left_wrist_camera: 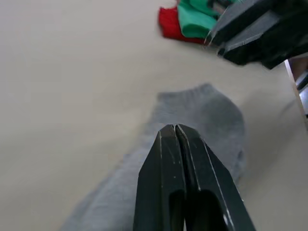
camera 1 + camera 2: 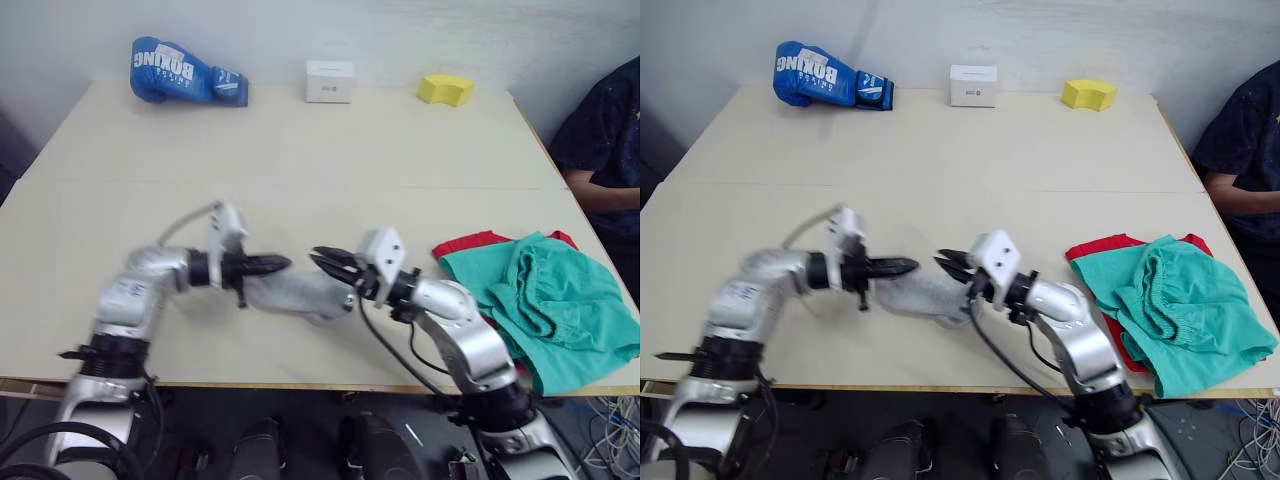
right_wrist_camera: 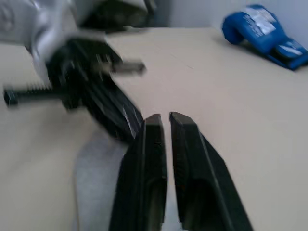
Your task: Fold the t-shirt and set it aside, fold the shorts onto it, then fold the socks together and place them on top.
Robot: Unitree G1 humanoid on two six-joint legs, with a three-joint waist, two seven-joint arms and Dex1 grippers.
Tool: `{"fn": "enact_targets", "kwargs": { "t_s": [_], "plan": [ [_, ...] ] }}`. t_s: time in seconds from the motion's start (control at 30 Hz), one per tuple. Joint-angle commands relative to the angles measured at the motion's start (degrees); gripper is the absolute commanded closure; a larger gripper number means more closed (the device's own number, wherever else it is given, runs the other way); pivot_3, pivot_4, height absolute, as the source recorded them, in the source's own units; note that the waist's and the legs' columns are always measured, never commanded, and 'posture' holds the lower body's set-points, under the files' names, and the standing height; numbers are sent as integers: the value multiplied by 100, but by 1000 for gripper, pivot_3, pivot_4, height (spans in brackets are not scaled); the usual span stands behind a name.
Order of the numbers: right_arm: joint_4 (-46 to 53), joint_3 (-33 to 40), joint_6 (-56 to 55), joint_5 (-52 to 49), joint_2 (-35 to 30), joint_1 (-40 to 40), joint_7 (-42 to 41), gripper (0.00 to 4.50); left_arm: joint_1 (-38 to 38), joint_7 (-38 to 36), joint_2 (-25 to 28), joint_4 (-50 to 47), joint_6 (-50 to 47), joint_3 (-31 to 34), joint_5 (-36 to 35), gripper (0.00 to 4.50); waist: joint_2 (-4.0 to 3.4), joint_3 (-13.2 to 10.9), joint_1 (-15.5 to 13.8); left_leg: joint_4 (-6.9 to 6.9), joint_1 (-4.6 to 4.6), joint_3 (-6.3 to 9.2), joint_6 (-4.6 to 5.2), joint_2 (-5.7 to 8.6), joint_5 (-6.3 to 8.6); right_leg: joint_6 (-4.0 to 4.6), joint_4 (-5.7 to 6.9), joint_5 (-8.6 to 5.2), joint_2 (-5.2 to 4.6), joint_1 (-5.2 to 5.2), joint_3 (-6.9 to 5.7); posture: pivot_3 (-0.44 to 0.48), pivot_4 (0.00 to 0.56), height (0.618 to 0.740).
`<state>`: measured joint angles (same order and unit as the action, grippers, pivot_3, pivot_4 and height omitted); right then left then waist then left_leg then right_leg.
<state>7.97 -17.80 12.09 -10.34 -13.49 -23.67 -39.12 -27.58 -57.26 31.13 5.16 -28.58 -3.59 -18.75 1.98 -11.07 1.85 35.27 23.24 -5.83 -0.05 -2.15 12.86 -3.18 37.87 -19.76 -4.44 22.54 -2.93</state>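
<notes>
Your surface (image 2: 300,170) is pale beige. Along its far edge you have a blue boxing glove (image 2: 186,72), a small white box (image 2: 329,81) and a yellow block (image 2: 446,89). Near the front, the grey socks (image 2: 298,296) lie flat; at your right, the red t-shirt (image 2: 470,241) lies under the teal shorts (image 2: 545,300).

The desk (image 2: 300,170) has a pale beige top with a seam line running across it. Three items lie along its far edge, well apart from one another. A blue boxing glove (image 2: 185,72) with white lettering lies at the far left. A small white box (image 2: 329,81) stands near the middle. A yellow block (image 2: 446,89) lies toward the right. A person in dark clothing (image 2: 605,140) sits at the desk's right side.
</notes>
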Motion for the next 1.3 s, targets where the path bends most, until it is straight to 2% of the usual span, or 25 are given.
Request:
{"fn": "enact_targets", "kwargs": {
  "t_s": [0.03,0.2,0.37,0.47,0.6,0.7,0.73,0.8,0.9,1.07,1.2,1.23,1.3],
  "plan": [
    [-859,-42,-464,303,149,-61,125,4458,137,432,-16,-38,442,70,319,4500,0,0,-12,0,3,-1,0,1,0,0,0,0,-1,2,0,0,150,740],
    [-1552,-42,-1006,574,35,73,2,4458,365,928,-170,-39,465,106,481,4500,0,0,-22,1,4,-2,21,8,10,-4,-8,3,-13,-5,0,0,150,740],
    [-1908,175,-1567,666,-409,373,-163,4458,824,1035,-114,-370,349,187,403,4500,4,5,-23,1,-5,-1,22,8,14,-4,-10,3,-12,-14,-1,0,150,740],
    [-1802,422,-1556,441,-629,498,-328,4458,1065,1008,-117,-571,188,542,27,4500,4,6,-21,1,-11,2,21,7,15,-4,-10,3,-13,-20,-3,0,150,740],
    [-1139,625,-1273,-119,-676,356,-695,4458,1140,1095,-271,-628,-4,1222,-644,4500,4,6,-6,1,-16,4,20,1,14,3,-7,7,-11,-21,-5,0,150,740],
    [-829,598,-1108,-322,-592,87,-879,4458,1008,1217,-207,-811,-1028,1861,-1574,4500,3,5,32,0,-11,4,17,-4,13,3,-3,7,-5,-12,-5,0,150,740],
    [-793,550,-1075,-343,-533,-25,-932,4488,850,1249,-81,-853,-1889,2096,-2186,4321,3,5,35,0,-9,4,16,-7,12,3,-2,7,-3,-10,-6,0,150,740],
    [-852,399,-1011,-317,-344,-264,-991,4500,533,1643,27,-687,-2311,2415,-2349,3934,5,3,28,0,-6,14,6,-8,6,3,0,7,0,-9,-14,0,150,740],
    [-1300,66,-1220,-8,-81,-515,-1084,4500,109,1944,271,-186,-2918,2584,-2433,3058,5,4,9,0,-6,21,0,-7,3,3,0,7,-1,-12,-22,0,150,740],
    [-2415,-245,-1705,467,199,-754,-1084,4500,-90,1937,875,105,-4319,1823,-2282,1511,6,3,12,-4,-4,9,-16,3,-4,3,-12,7,-6,-12,-12,0,150,740],
    [-2956,-286,-1933,688,218,-756,-1090,4500,-132,1905,904,263,-4342,1464,-2082,251,13,6,-20,-3,1,12,-18,5,-3,3,-16,7,-9,-12,-14,0,150,740],
    [-3044,-313,-2004,746,192,-748,-1133,4500,-163,1959,867,349,-4338,1414,-2013,23,10,8,-17,-2,-4,13,-21,5,-3,3,-15,7,-9,-15,-14,0,150,740],
    [-3104,-322,-1951,754,179,-720,-1219,4500,-204,1992,755,477,-4390,1340,-1971,23,10,11,-19,-2,-14,14,-43,6,9,3,-12,7,-10,-22,-14,0,150,740]
  ]
}}
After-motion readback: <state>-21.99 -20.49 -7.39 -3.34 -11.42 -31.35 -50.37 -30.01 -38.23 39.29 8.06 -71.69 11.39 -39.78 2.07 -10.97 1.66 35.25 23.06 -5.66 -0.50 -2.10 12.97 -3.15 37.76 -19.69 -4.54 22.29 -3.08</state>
